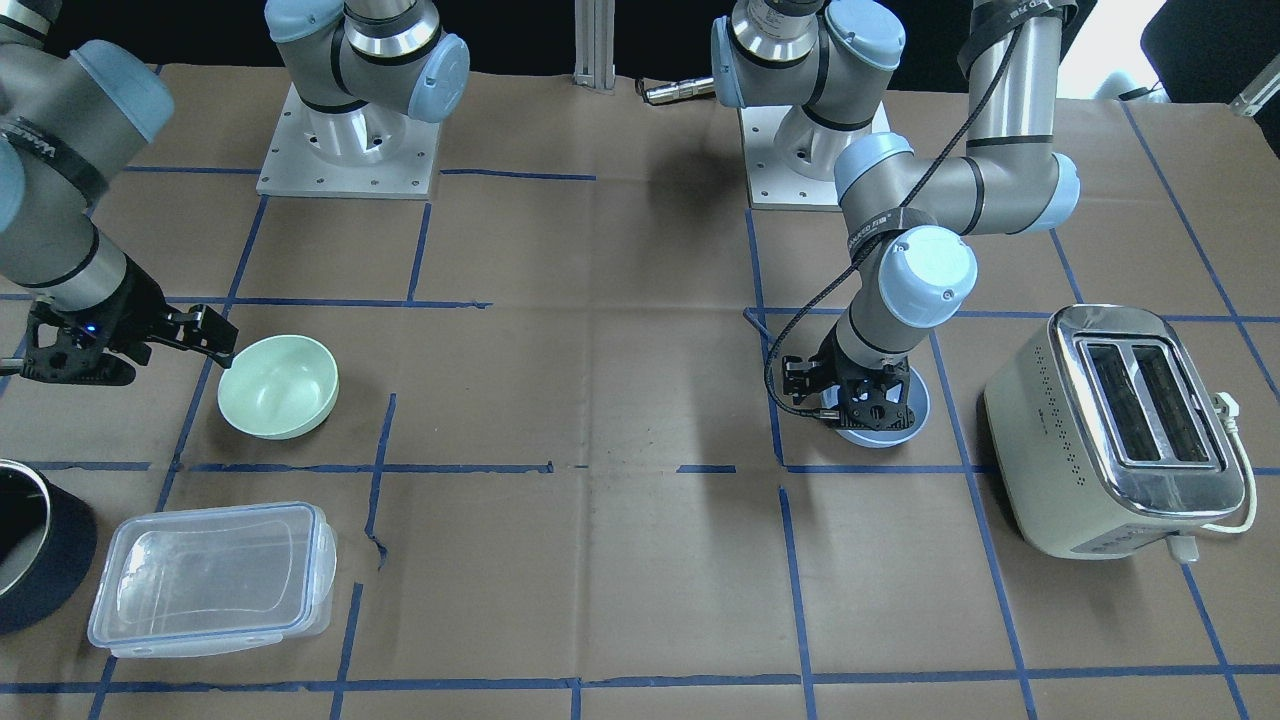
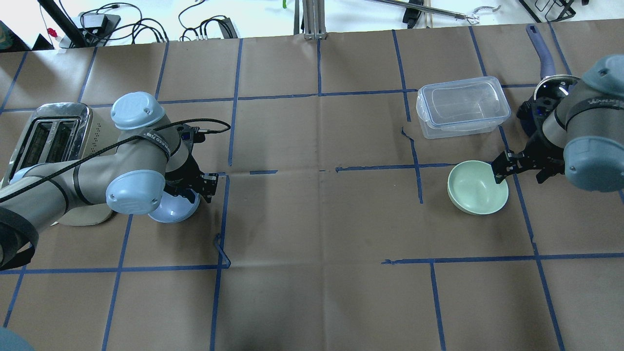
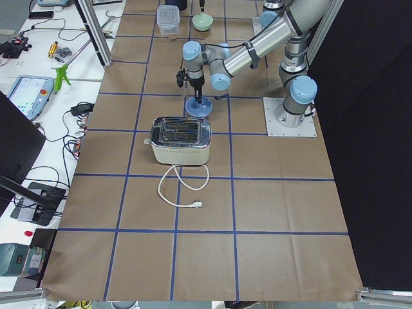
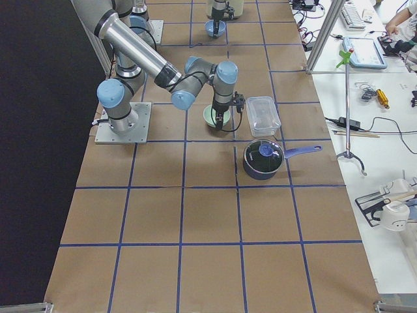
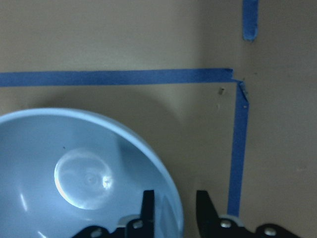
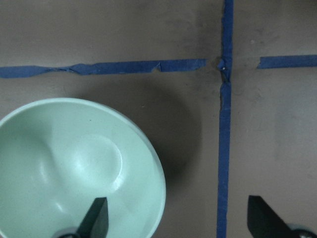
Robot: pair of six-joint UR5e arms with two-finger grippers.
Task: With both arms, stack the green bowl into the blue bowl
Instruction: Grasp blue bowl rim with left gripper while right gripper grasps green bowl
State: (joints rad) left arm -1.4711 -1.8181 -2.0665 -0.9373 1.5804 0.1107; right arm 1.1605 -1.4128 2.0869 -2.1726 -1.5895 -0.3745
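Note:
The pale blue bowl [image 1: 888,432] sits on the table beside the toaster. My left gripper [image 1: 866,398] comes down over its rim, one finger inside and one outside, and is still closing on it; the left wrist view shows the bowl [image 5: 84,173] and the gripper [image 5: 176,213] with the rim between parted fingers. The mint-green bowl [image 1: 278,385] sits upright across the table. My right gripper [image 1: 172,352] is open wide at its rim, one finger over the inside and one outside, as the right wrist view shows for the bowl [image 6: 74,168] and the gripper [image 6: 178,218].
A cream and chrome toaster [image 1: 1120,430] stands just beyond the blue bowl on my left side. A clear lidded container [image 1: 215,575] and a dark pot [image 1: 20,540] stand near the green bowl. Blue tape lines grid the brown table cover.

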